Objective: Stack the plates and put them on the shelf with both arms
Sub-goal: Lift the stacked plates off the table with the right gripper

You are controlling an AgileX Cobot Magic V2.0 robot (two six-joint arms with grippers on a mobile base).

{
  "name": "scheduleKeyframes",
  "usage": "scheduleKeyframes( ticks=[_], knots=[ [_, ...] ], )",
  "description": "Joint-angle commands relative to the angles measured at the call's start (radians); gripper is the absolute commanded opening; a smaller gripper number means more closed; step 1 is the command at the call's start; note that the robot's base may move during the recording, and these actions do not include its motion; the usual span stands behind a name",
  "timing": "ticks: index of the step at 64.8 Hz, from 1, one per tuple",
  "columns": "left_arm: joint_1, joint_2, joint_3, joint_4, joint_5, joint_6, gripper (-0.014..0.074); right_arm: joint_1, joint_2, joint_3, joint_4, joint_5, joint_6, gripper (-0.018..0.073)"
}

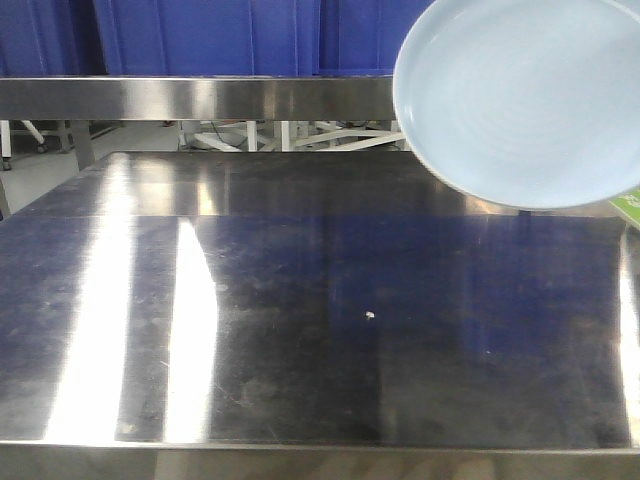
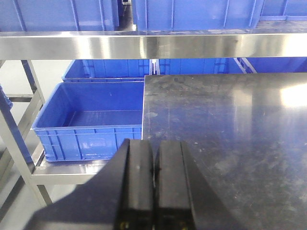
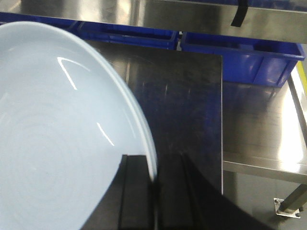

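Left of the counter (image 2: 230, 124), a blue crate (image 2: 91, 120) sits low in the shelf (image 2: 120, 45). My left end effector (image 2: 154, 146) hangs over the counter's left edge, with its fingers pressed together and nothing in them. Above the counter's right part, my right end effector (image 3: 154, 165) pinches the rim of a pale blue plate (image 1: 520, 100). The plate is tilted and up off the counter.

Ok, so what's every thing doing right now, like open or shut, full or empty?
plate, up in the air, tilted, pinched at its rim.
right gripper, shut on the plate.
left gripper, shut, holding nothing.
blue crate, open-topped, empty, sitting on the shelf.
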Motion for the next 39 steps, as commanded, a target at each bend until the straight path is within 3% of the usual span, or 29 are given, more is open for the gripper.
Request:
scheduleKeyframes(
  ticks=[1, 39],
  knots=[
    [0.0, -0.003, -0.03, -0.008, -0.08, -0.003, 0.0082, -0.005, -0.101, 0.02, 0.016, -0.118, -0.001, 0.0056],
    [0.0, -0.003, -0.03, -0.008, -0.08, -0.003, 0.0082, -0.005, -0.442, 0.2, 0.016, -0.122, -0.001, 0.0056]
  ],
)
